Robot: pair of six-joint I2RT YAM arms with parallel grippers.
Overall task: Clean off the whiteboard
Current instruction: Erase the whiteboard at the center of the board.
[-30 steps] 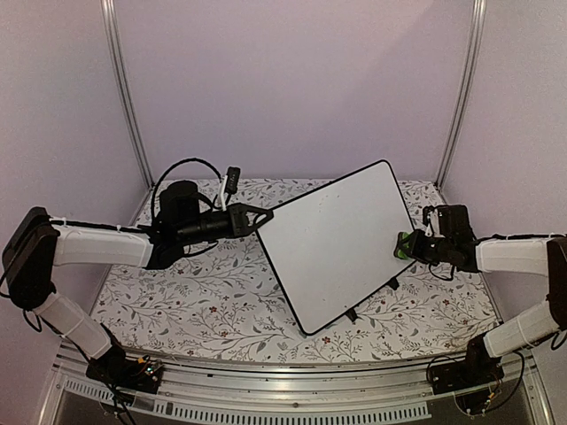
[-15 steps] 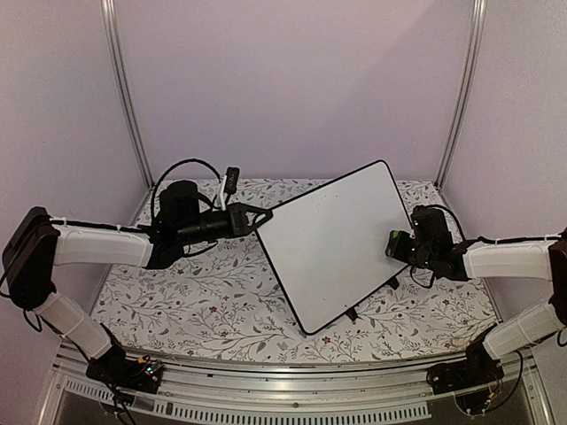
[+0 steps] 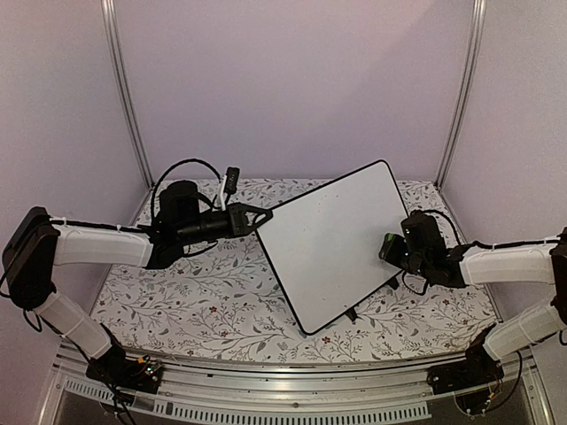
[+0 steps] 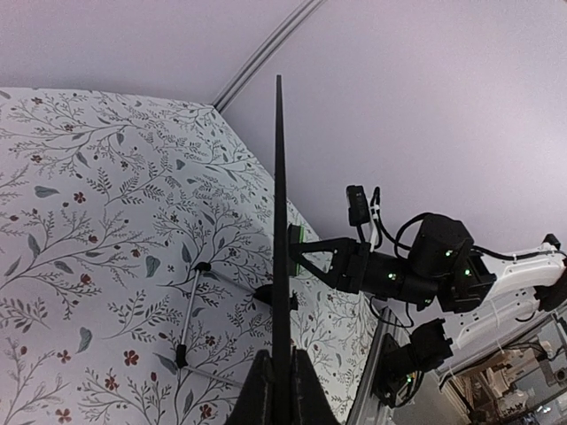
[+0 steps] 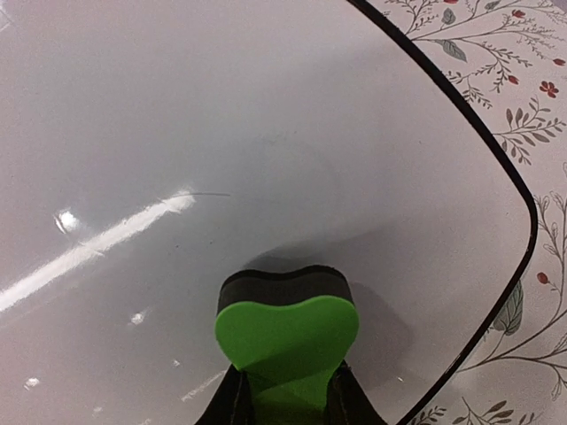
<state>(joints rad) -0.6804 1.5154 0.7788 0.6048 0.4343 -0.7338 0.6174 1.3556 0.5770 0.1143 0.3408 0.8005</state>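
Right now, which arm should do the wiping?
Right: the right end effector holds the green heart-shaped eraser against the large white rectangular whiteboard, while the left end effector clamps the board's edge.

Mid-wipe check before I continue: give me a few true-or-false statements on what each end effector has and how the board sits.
1. The left end effector clamps the whiteboard by its edge. True.
2. The right end effector is empty. False: it holds a green eraser.
3. The green eraser sits over the board's face, near its rim. True.
4. The whiteboard lies flat on the floral cloth. False: it is tilted, raised on its feet.
5. Dark writing fills the right wrist view. False: only glare streaks show there.
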